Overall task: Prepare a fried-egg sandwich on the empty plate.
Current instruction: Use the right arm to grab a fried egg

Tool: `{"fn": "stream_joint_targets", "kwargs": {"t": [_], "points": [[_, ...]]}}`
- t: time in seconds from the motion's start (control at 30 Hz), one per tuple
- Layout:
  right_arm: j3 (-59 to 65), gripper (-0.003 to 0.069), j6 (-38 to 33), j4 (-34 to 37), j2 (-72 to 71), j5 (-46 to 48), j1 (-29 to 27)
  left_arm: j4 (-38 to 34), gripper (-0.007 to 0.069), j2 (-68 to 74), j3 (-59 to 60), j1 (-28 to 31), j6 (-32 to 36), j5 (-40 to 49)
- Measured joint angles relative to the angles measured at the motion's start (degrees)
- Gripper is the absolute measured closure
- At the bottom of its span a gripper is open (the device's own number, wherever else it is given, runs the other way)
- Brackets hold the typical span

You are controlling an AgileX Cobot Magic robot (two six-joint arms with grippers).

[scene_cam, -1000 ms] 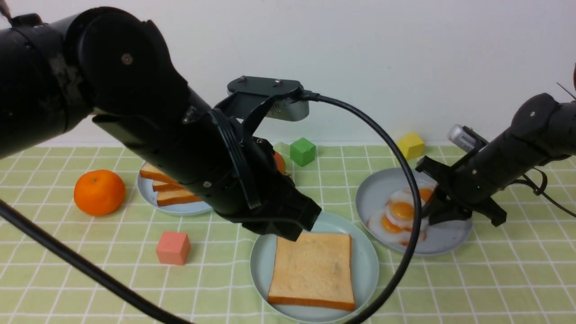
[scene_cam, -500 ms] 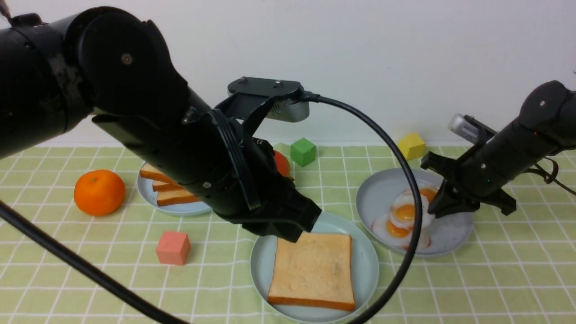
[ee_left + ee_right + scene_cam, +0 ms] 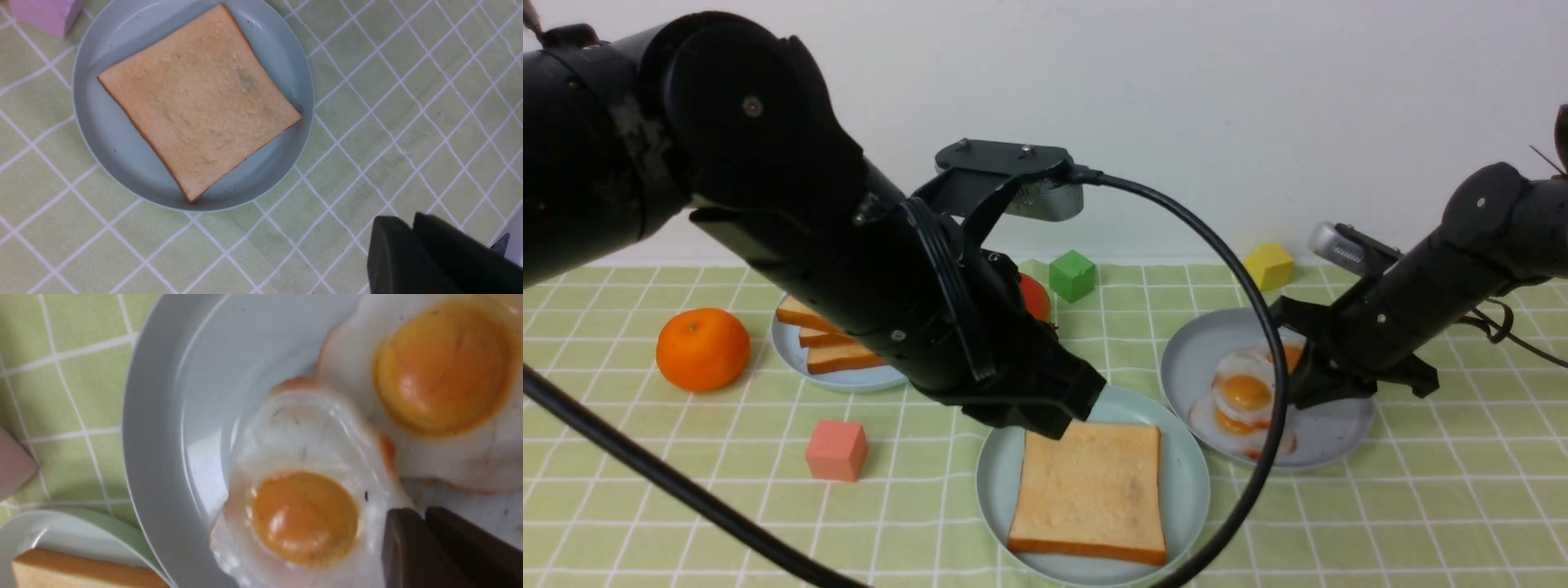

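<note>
L pincer (image 3: 412,223) tips together, empty, over the green-check counter (image 3: 1421,506) beside the round mint-teal plastic plate (image 3: 995,482). That plate sits centre, near edge, w/ one square tan toy toast slice (image 3: 1090,490) flat on it. R pincer (image 3: 425,516) nipped onto the white rim of the glossy orange-yolked fried egg (image 3: 304,516), top of the pile on the grey-blue speckled plate (image 3: 1188,355), twd the right edge.

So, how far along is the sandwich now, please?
Done: one toast slice lies on the mint plate. In hand: the right pincer, closed, sits at the white edge of the top fried egg on the grey plate; a real grip is not clear. To do: egg onto the toast, then a second slice from the blue plate on top. The left pincer is closed and empty.
</note>
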Motion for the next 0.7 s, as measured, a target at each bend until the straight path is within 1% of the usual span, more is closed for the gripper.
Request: {"fn": "stream_joint_targets", "kwargs": {"t": [0.03, 0.07, 0.13, 0.17, 0.23, 0.3, 0.37, 0.5, 0.53, 0.57, 0.67, 0.7], "points": [[0.00, 0.0501, 0.20, 0.00, 0.00, 0.45, 0.05, 0.00, 0.0547, 0.00, 0.00, 0.00, 0.00, 0.00], [0.00, 0.0494, 0.17, 0.00, 0.00, 0.51, 0.05, 0.00, 0.0547, 0.00, 0.00, 0.00, 0.00, 0.00], [0.00, 0.0387, 1.41, 0.63, 0.00, 0.91, 0.05, 0.00, 0.0545, 0.00, 0.00, 0.00, 0.00, 0.00], [0.00, 0.0371, 1.76, 0.94, 0.00, 1.00, 0.00, 0.00, 0.0545, 0.00, 0.00, 0.00, 0.00, 0.00], [0.00, 0.0289, 3.30, 2.51, 0.00, 1.21, -0.06, 0.00, 0.0543, 0.00, 0.00, 0.00, 0.00, 0.00], [0.00, 0.0235, 3.93, 4.08, 0.00, 1.25, -0.06, 0.00, 0.0540, 0.00, 0.00, 0.00, 0.00, 0.00], [0.00, 0.0206, 4.28, 5.62, 0.32, 1.25, -0.06, 0.00, 0.0540, 0.00, 0.00, 0.00, 0.00, 0.00], [0.00, 0.0203, 4.47, 7.32, 1.50, 0.85, -0.06, 0.00, 0.0540, 0.00, 0.00, 0.00, 0.00, 0.00], [0.00, 0.0225, 4.52, 7.71, 1.77, 0.80, -0.11, 0.00, 0.0540, 0.00, 0.00, 0.00, 0.00, 0.06], [0.00, 0.0230, 4.52, 7.71, 1.77, 0.80, -0.11, 0.00, 0.0540, 0.00, 0.00, 0.00, 0.00, 0.06], [0.00, 0.0326, 4.52, 7.66, 1.96, 0.80, -0.17, 0.00, 0.0535, 0.00, 0.00, 0.00, 0.00, 0.06], [0.00, 0.0371, 4.52, 7.37, 1.96, 0.80, -0.17, 0.00, 0.0533, 0.00, 0.00, 0.00, 0.00, 0.06]]}}
